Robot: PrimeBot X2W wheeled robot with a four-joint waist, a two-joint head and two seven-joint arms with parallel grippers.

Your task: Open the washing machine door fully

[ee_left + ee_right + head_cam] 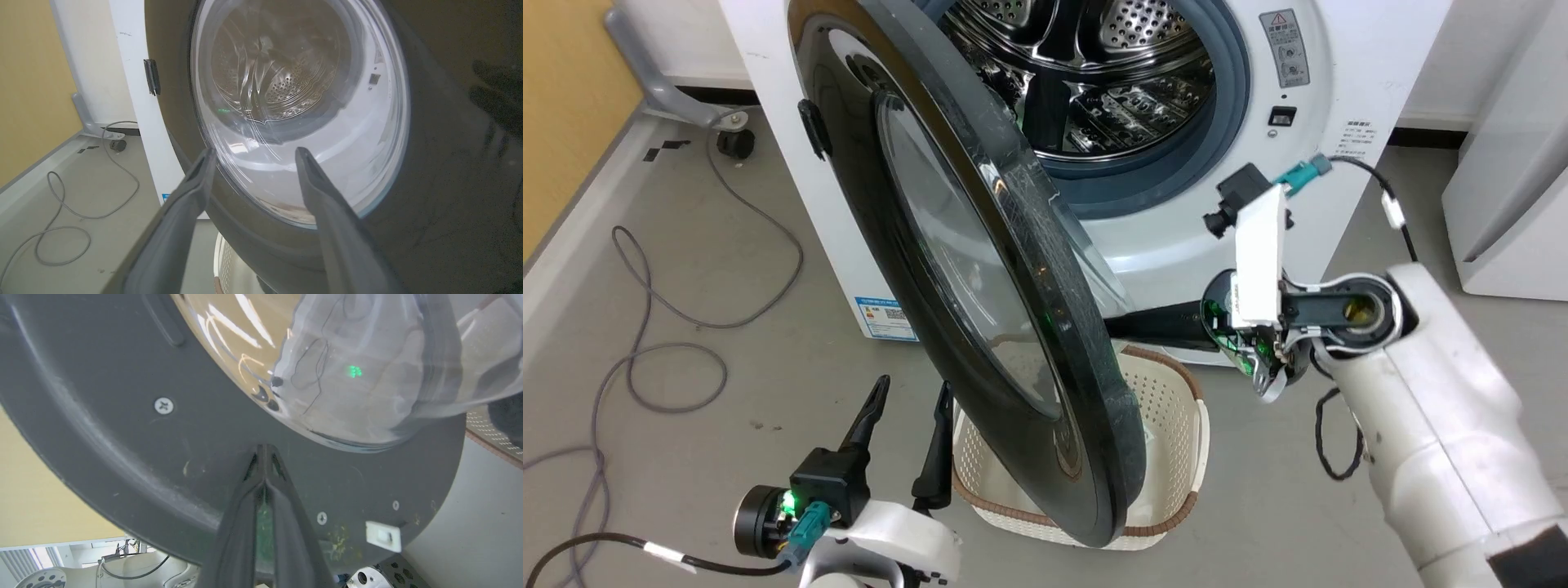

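Status: washing machine door (980, 327) standing half open over basket (1176, 425); right hand (265, 451) pinched shut, empty, tips seemingly resting on inner face; left hand (913, 384) spread wide, empty, beside outer face. Best: pushing steadily outward near free rim, following hinge arc.

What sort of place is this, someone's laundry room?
Likely a test room staged as a laundry corner: a front-loading washing machine, a laundry basket before it, yet loose cables across the grey floor.

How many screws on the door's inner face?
3 screws: one upper left, one right of the right gripper, a smaller one above the white catch. Others may be hidden.
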